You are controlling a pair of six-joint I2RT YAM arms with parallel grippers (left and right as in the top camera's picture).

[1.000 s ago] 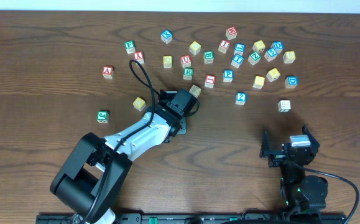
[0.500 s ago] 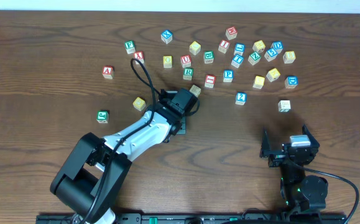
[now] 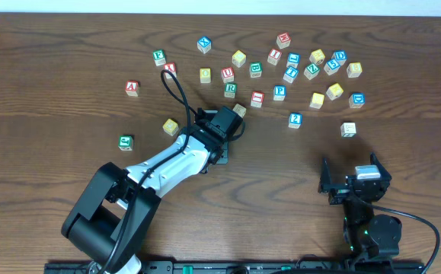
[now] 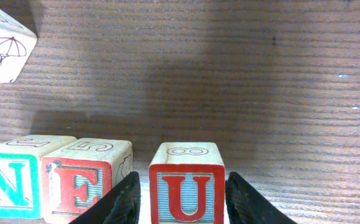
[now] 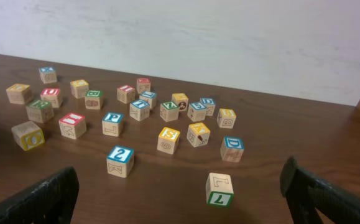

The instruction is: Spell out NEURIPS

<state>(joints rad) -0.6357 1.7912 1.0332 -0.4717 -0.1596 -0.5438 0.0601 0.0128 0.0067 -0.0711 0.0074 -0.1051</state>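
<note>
In the left wrist view, a green N cube [image 4: 9, 180], a red E cube [image 4: 83, 180] and a red U cube [image 4: 188, 163] stand in a row on the table. My left gripper [image 4: 183, 190] is part open around the U cube, one dark finger on each side. Overhead, the left gripper [image 3: 220, 128] hides that row. Loose at the back lie a green R cube [image 3: 230, 89], a red I cube [image 3: 257, 98], a blue P cube [image 3: 279, 92] and a yellow-faced cube [image 3: 317, 100]. My right gripper [image 5: 178, 186] rests open near the front edge, holding nothing.
Many other letter cubes are scattered across the back of the table [image 3: 68, 167], among them a second red U cube [image 3: 227, 74]. A cube with an umbrella drawing [image 4: 2, 46] lies beyond the row. A green 7 cube [image 5: 219, 188] sits ahead of my right gripper.
</note>
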